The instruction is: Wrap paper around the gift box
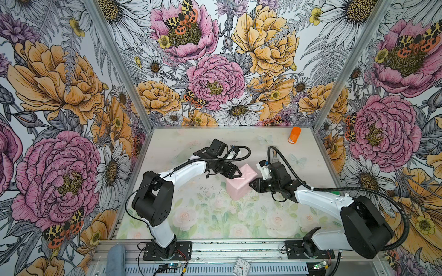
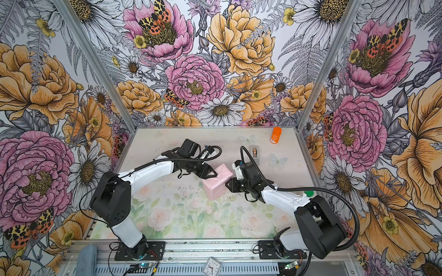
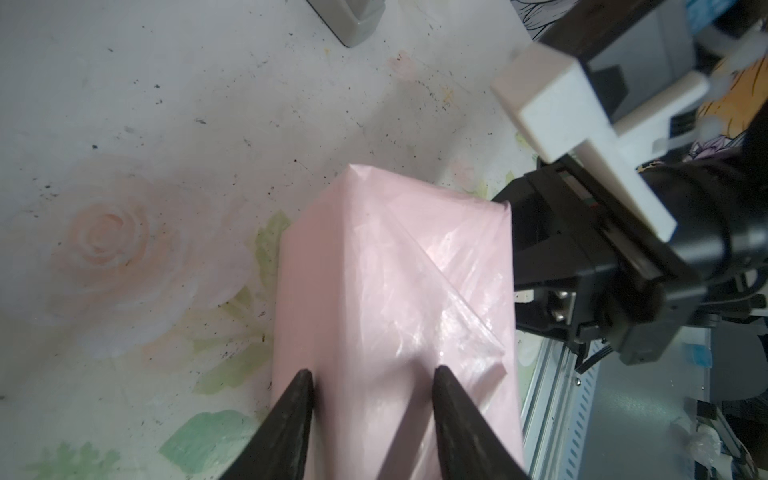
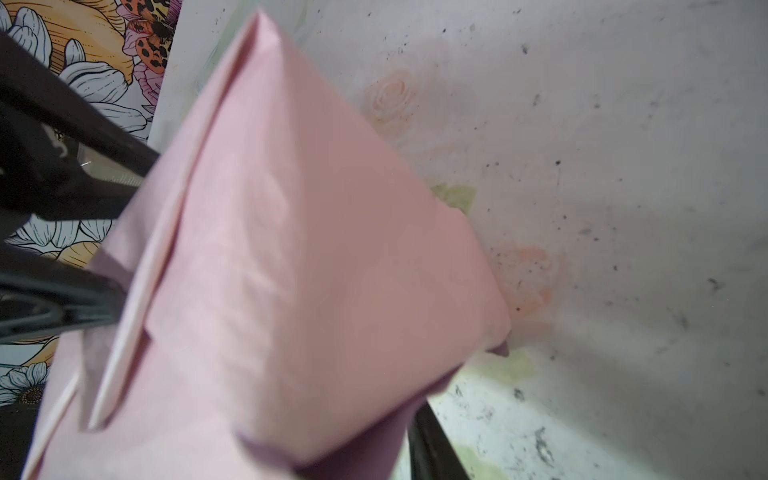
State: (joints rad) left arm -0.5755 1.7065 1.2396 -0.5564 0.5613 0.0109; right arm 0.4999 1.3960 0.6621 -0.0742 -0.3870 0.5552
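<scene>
Pale pink paper (image 1: 239, 185) — table (image 1: 215, 215) printed with faded roses.

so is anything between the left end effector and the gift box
Only the pink paper, which hides the gift box. The left end effector is right at that wrapping, fingers apart. Nothing else visible stands between them.

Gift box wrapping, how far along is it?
Done: the paper covers every visible side, pale pink outward. In hand: the left gripper and right gripper sit at its opposite sides. Remaining: a flap edge looks lifted, and the tape dispenser sits behind.
</scene>
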